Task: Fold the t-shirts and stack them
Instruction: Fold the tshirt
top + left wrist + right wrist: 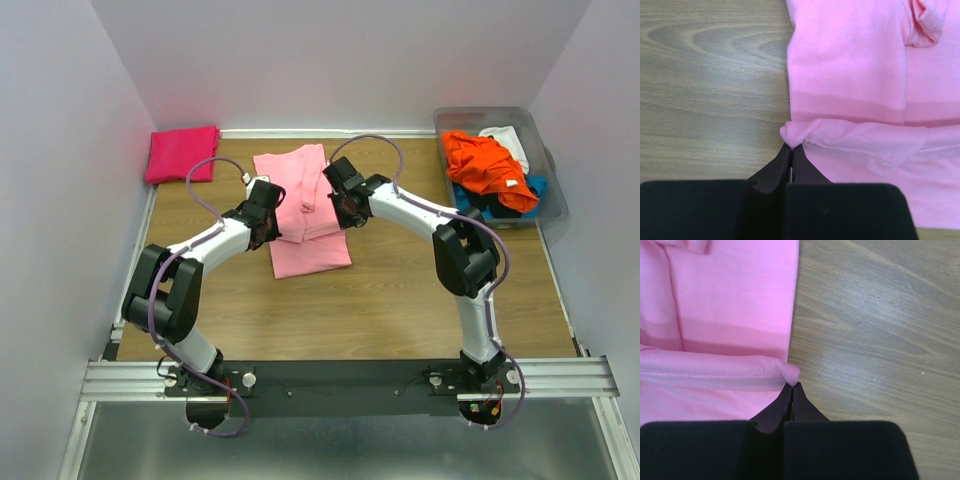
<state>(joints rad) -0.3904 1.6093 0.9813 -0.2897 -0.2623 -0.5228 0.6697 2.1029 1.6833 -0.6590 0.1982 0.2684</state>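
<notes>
The light pink t-shirt (312,255) is pinched at opposite hem ends by the left tool (791,147) and the right tool (791,385) (both clamped on cloth), presumably so the fold is kept even.

Left pincer (267,228), right pincer (346,212) flank light pink t-shirt (310,255).

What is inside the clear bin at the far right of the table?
In the bin, an orange t-shirt lies on top, with white cloth, blue cloth and black cloth showing around it. Anything beneath is covered.
</notes>
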